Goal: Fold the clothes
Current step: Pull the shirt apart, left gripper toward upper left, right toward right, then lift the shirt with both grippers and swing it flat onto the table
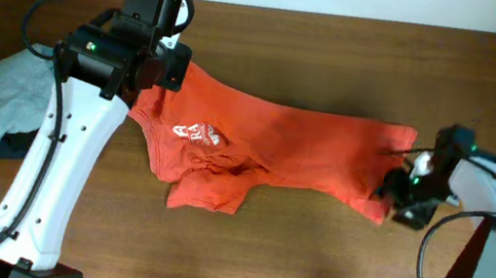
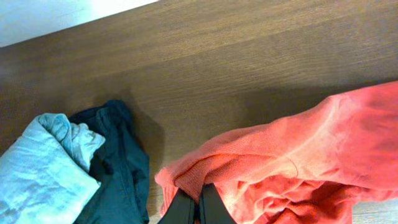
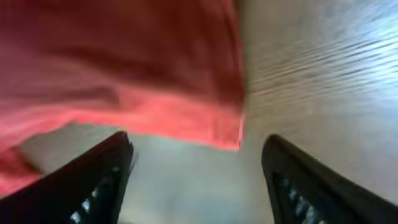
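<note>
Shirt (image 1: 277,143) spans from left end effector (image 2: 194,206) to right end effector (image 3: 198,149).

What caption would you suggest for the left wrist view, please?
Left gripper pinches the orange-red shirt beside the grey-blue garment and navy garment on the wooden table.

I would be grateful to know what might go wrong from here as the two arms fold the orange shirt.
1. The right gripper is open with only the edge of the orange shirt near its fingers; closing could miss the hem or catch too little, and that end may slip.
2. The left gripper is shut on bunched fabric, possibly several layers, so the fold may come out uneven.
3. The grey-blue garment and navy garment lie close by and could get dragged.
</note>
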